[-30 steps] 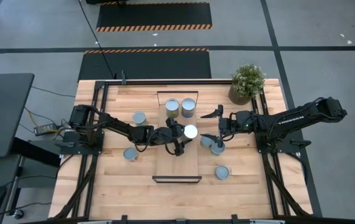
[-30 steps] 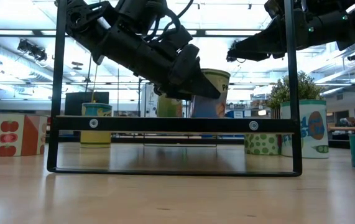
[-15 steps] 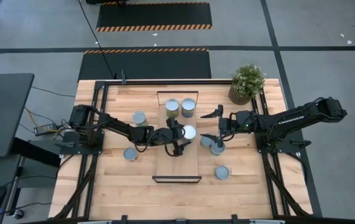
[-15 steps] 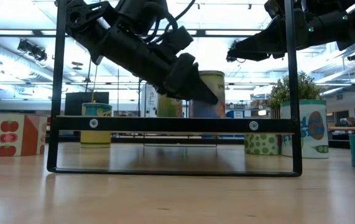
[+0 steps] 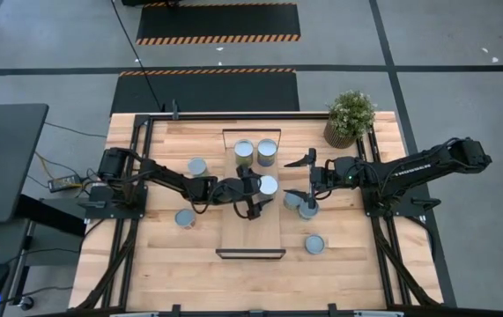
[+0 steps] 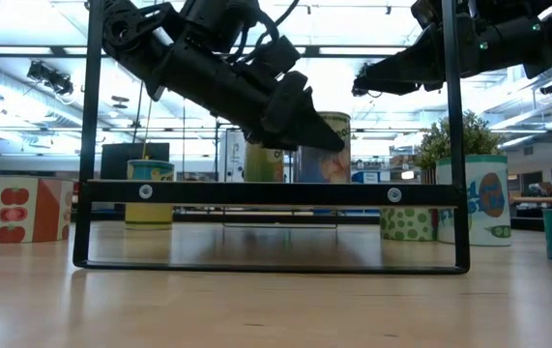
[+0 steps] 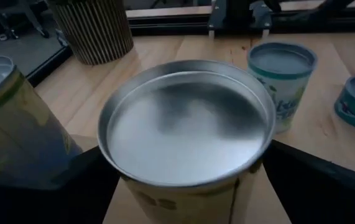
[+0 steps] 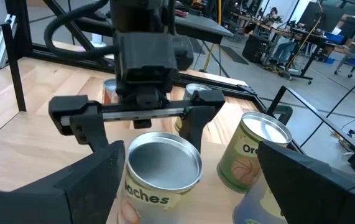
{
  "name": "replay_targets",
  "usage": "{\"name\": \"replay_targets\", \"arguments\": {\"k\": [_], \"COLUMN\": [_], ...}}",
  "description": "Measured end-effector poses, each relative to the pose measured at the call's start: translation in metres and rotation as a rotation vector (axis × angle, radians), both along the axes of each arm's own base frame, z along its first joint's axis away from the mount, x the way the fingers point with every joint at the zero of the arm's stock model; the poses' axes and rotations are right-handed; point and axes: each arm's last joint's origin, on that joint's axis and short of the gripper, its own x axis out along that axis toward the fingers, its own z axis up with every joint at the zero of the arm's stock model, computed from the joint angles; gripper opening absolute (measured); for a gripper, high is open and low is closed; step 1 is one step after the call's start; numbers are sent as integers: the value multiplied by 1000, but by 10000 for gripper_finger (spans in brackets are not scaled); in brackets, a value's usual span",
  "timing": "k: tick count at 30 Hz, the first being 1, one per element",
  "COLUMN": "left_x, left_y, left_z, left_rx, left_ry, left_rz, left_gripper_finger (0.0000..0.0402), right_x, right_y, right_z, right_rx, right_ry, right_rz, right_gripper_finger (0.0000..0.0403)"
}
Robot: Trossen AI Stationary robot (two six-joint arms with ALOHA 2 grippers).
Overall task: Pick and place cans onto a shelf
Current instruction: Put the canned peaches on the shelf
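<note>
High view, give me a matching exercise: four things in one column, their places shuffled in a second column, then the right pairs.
1. plant
2. pair of cans
3. released can
4. front can

A. between the open left fingers, on the shelf
B. on the table, right of the shelf's near end
C. far right table corner
D. far end of the shelf

Pairs: 1-C, 2-D, 3-A, 4-B

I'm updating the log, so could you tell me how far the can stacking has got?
Three cans stand on the shelf. The left gripper has opened around the third can. Five cans remain on the table; the right gripper hovers open above two of them.
</note>
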Motion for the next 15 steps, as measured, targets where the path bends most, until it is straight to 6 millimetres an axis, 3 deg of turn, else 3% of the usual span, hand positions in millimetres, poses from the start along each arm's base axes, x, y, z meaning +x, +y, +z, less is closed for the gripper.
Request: {"name": "replay_targets", "arguments": {"k": [15], "left_x": [-6], "left_y": [-1], "left_z": [23], "left_rx": [192], "left_ry": [15], "left_rz": [-69], "left_gripper_finger": [380], "right_x": [0], "right_y": [0], "right_z": [0], "right_rx": [0], "right_ry": [0], "right_rz": [0], "right_gripper_finger": [375]}}
